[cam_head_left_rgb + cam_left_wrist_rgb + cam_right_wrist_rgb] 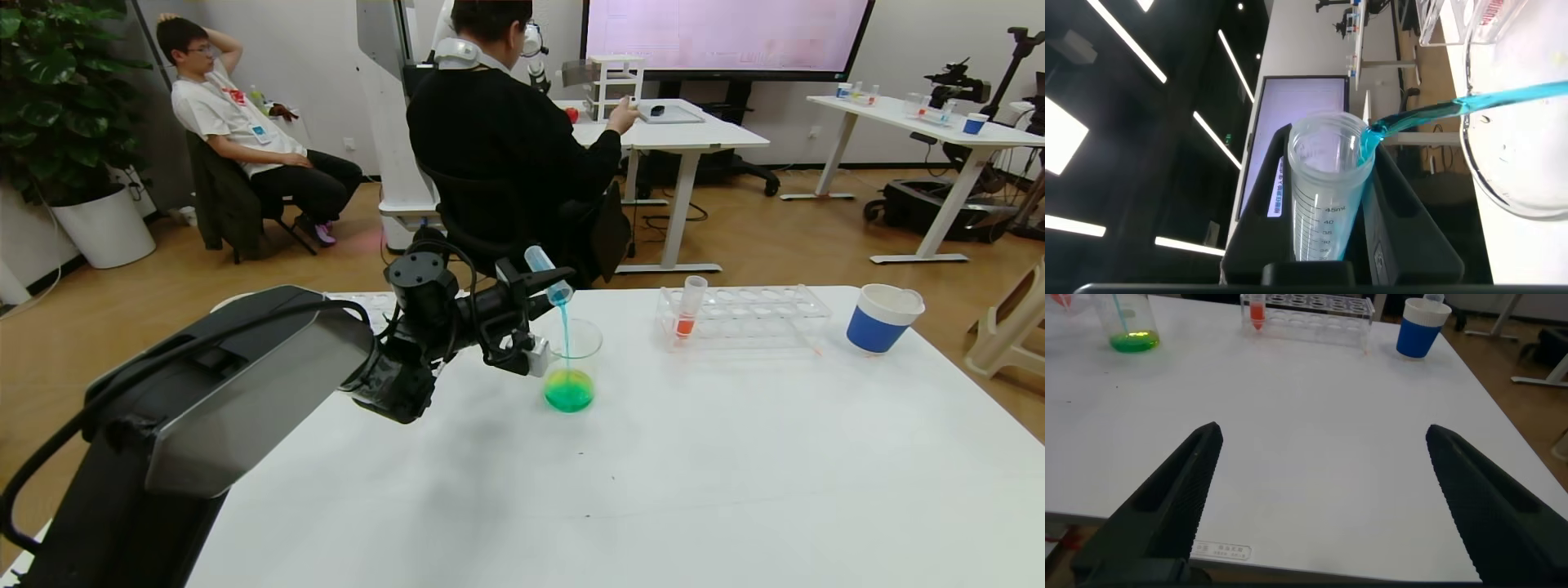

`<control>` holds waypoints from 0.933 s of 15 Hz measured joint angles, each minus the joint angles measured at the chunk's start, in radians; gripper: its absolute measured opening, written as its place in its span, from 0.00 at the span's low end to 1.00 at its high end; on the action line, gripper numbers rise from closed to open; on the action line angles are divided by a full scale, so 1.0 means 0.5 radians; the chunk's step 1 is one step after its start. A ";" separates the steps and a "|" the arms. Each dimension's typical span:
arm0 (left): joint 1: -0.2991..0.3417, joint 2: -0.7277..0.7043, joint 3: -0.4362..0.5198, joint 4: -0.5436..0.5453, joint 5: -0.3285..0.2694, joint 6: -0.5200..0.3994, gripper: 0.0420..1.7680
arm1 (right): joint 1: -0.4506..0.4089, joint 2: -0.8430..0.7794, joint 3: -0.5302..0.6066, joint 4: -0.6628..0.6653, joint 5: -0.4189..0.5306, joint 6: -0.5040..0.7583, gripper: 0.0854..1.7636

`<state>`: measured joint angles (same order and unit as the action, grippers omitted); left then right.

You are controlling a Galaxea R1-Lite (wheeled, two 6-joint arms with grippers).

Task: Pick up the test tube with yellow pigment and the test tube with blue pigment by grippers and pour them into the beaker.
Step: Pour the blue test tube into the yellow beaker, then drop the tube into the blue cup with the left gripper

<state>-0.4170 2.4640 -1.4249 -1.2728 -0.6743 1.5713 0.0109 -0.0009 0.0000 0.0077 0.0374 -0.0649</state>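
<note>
My left gripper [535,287] is shut on the test tube with blue pigment [541,263] and holds it tipped, mouth down, over the beaker [573,339]. A thin blue stream runs from the tube's mouth into the beaker, which holds green liquid at its bottom. In the left wrist view the tube [1323,204] sits between the black fingers of the left gripper [1327,163], and the stream reaches the beaker's rim [1503,192]. My right gripper [1323,433] is open and empty above the bare table, near its front edge. The test tube with yellow pigment is out of view.
A clear tube rack [755,318] stands behind and right of the beaker, with one orange-red tube [689,309] at its left end. A blue-and-white paper cup [883,318] stands at the far right. Both show in the right wrist view: rack [1315,312], cup [1419,331].
</note>
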 joint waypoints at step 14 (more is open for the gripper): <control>-0.017 -0.013 0.026 0.003 0.102 -0.100 0.26 | -0.001 0.000 0.000 0.000 0.001 -0.001 0.98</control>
<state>-0.4257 2.4574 -1.4119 -1.2711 -0.6234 1.5211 0.0104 -0.0009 0.0000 0.0077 0.0379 -0.0653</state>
